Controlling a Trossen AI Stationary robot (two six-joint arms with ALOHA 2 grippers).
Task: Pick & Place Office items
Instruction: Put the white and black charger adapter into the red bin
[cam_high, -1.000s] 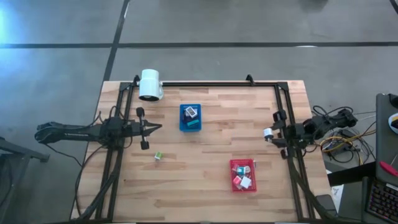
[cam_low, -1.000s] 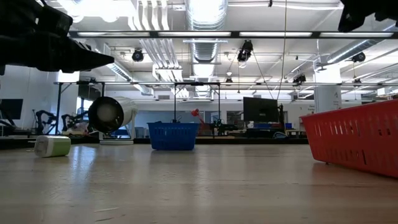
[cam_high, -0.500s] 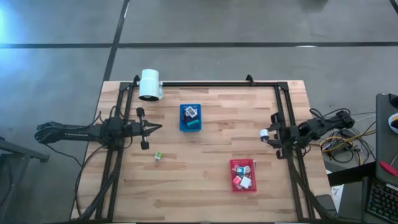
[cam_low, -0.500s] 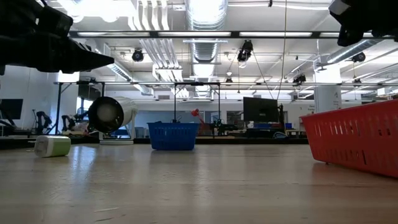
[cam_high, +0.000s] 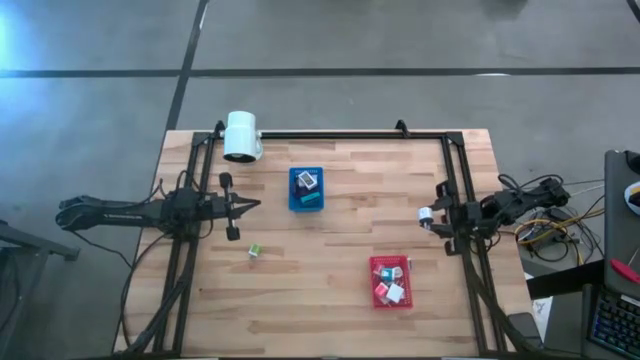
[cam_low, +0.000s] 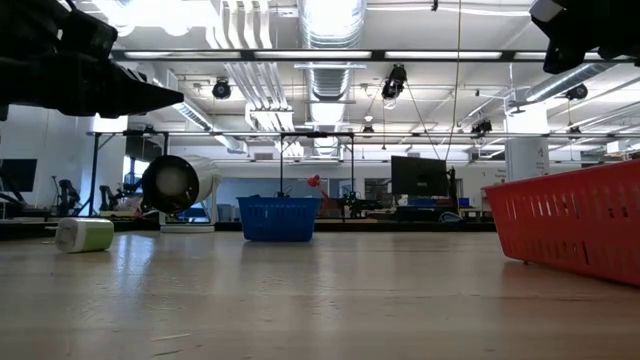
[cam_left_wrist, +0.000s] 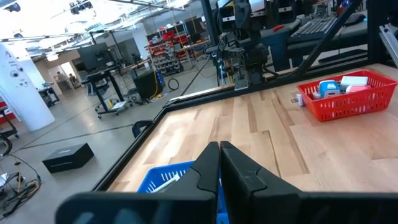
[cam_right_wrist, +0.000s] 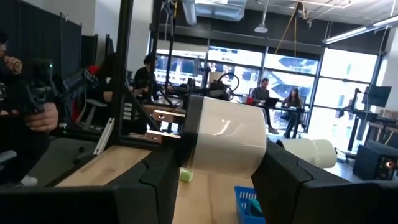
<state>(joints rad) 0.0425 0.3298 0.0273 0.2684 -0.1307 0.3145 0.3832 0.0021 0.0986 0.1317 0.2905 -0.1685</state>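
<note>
So here's where we're at with the office items. Our right gripper (cam_high: 427, 215) sits at the right edge of the high view, above the table rim, with its fingers clamped on a white roll (cam_right_wrist: 225, 142) that looks like tape. In the right wrist view the roll fills the gap between the two dark fingers, so it's a solid pinch across its width. We're guessing it's held high like that to clear the frame rails before swinging over to a tray.

Our left gripper (cam_high: 252, 205) is parked at the left-middle of the high view, pinched closed on nothing, just hanging above the wood. In its wrist view the closed fingers (cam_left_wrist: 239, 169) point out over the blue tray (cam_left_wrist: 166, 178).

Where the stuff is: the blue tray (cam_high: 307, 189) sits upper-centre with a couple of pieces in it, and the red tray (cam_high: 391, 283) sits lower-right, holding a small pile of white, teal and pink-red bits. One little green block (cam_high: 254, 251) lies loose on the table, lower-left of centre, well apart from both trays, near the left gripper. A big white cylinder (cam_high: 241, 136) rests at the upper left, on the table's edge.

We'd say most items are sorted already, with the roll and the green block left.
</note>
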